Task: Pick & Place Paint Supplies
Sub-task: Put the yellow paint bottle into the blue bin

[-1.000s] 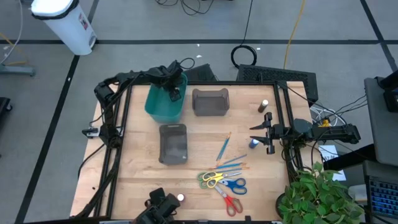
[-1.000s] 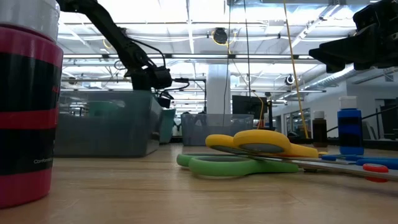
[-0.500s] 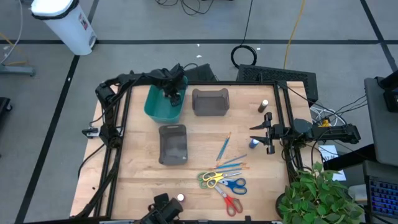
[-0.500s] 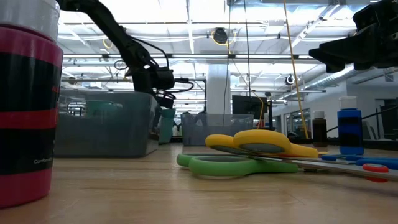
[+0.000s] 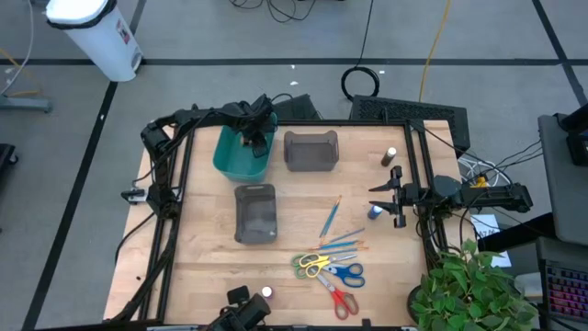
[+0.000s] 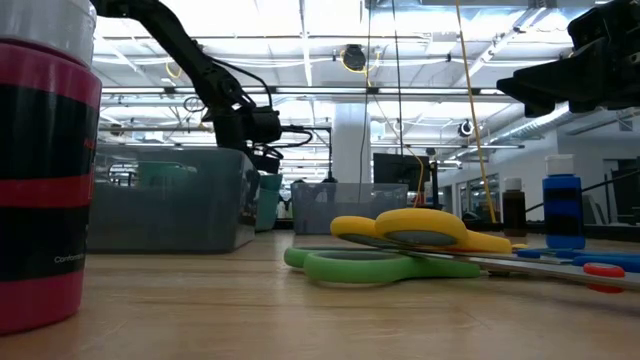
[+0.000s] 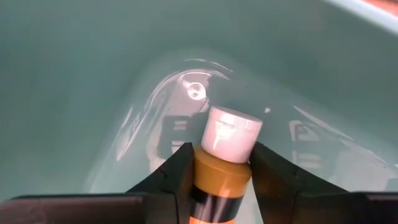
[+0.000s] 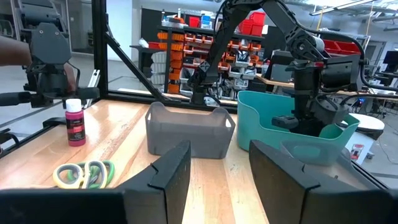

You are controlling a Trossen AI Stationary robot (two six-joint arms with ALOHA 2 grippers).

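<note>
So right now we see the left gripper [image 7: 221, 171] down inside the teal bin [image 5: 234, 158] at the far left of the desk [image 5: 211, 257], and its jaws are pinched against both sides of a brown paint bottle [image 7: 219, 180] with a white cap. In the left wrist view the bottle sits snug between the two dark fingers [image 7: 177, 177], the top of its cap facing up. From above, the left arm's end [image 5: 254, 124] hangs over the bin's far right corner.

The right gripper [image 5: 397, 195] waits near the desk's right edge. Its jaws stand partly apart with nothing between them, as far as we can see in the right wrist view.

Just beside that gripper stands a blue paint bottle [image 5: 374, 212], and farther back a darker bottle [image 5: 390, 157] near the far right corner. Two grey bins sit on the desk: one [image 5: 310, 151] next to the teal bin, one [image 5: 255, 212] nearer the middle.

The thin brushes [image 5: 335, 230] lie loose right of centre. The scissors are piled toward the front: green-yellow ones [image 5: 310, 266], blue ones [image 5: 346, 273] and red ones [image 5: 340, 300], overlapping each other. We also spot a pink bottle [image 8: 74, 122] at the desk's front edge.
</note>
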